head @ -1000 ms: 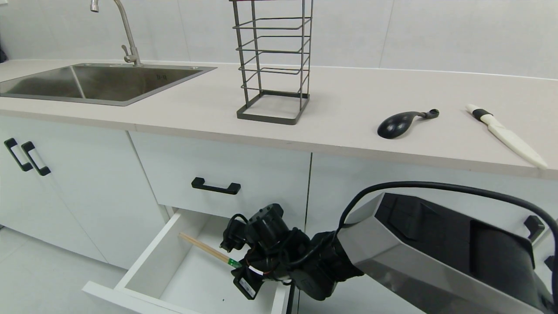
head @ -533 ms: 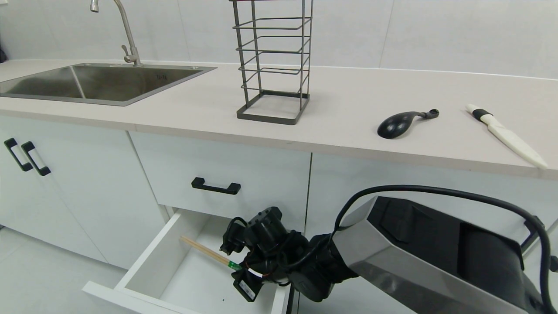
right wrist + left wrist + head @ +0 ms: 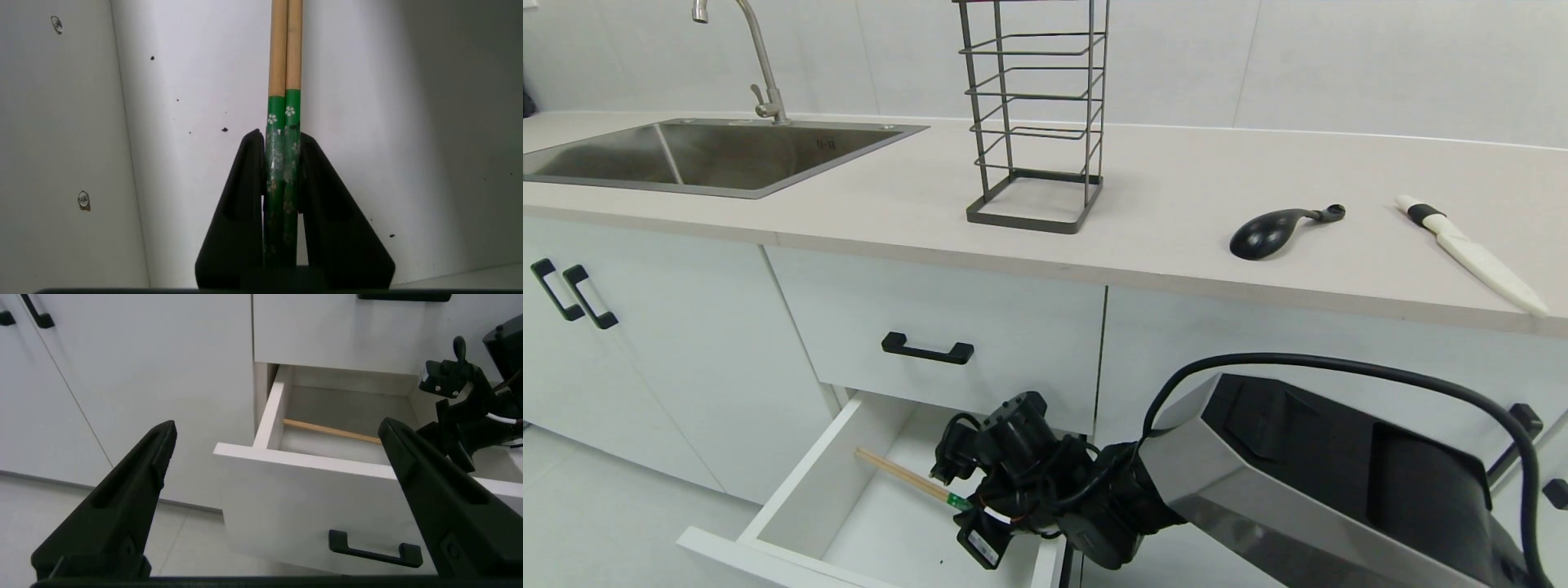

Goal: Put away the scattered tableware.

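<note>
Two chopsticks (image 3: 903,478) pinched in the right hand (image 3: 964,498), inside the open drawer (image 3: 796,478).

Left of the rack (image 3: 1021,220), the sink (image 3: 727,151) is set into the tabletop (image 3: 1176,188). Lower and left of the rack, the left hand (image 3: 276,429) hangs spread, facing the drawer's front. Straight below the rack, the right hand presses together on the chopsticks' green ends, and their bare tips slant toward the drawer's left wall. I cannot tell whether they touch its floor. Right of the rack lies a black spoon (image 3: 1270,231), and farther right a white knife (image 3: 1474,260).
</note>
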Controlling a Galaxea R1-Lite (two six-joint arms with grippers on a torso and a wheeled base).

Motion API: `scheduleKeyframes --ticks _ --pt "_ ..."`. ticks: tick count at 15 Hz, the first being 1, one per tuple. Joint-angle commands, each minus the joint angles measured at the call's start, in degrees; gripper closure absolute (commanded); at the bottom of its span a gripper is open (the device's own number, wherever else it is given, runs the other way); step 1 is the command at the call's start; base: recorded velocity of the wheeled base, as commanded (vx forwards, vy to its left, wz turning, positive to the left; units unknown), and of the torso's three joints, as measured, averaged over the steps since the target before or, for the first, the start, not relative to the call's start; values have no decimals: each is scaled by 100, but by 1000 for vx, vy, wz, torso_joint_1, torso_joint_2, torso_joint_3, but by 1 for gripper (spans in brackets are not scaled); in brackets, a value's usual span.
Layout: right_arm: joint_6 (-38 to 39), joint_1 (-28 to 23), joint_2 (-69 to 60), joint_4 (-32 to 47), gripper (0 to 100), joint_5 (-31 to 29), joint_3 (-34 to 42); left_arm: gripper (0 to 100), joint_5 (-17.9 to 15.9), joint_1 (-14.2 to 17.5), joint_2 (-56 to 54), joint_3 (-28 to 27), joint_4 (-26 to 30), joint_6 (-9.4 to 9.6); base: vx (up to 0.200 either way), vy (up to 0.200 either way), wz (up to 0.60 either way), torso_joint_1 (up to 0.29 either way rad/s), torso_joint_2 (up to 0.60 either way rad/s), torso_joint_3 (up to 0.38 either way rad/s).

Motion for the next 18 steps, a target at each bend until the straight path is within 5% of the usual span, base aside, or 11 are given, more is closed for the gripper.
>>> scheduleKeyframes --ticks 1,11,12,18 --pt "-12 -1 24 6 100 10 -2 0 0 0 0 0 -1 -1 0 0 0 0 0 0" --pt "-205 -18 103 94 100 18 -2 0 -9 0 0 0 -1 -1 0 0 0 0 0 0" --pt "-214 -18 103 102 0 18 -2 0 0 0 0 0 -1 -1 0 0 0 0 0 0" --pt "-232 -18 139 94 0 36 -11 0 0 0 0 0 -1 -1 0 0 0 0 0 0"
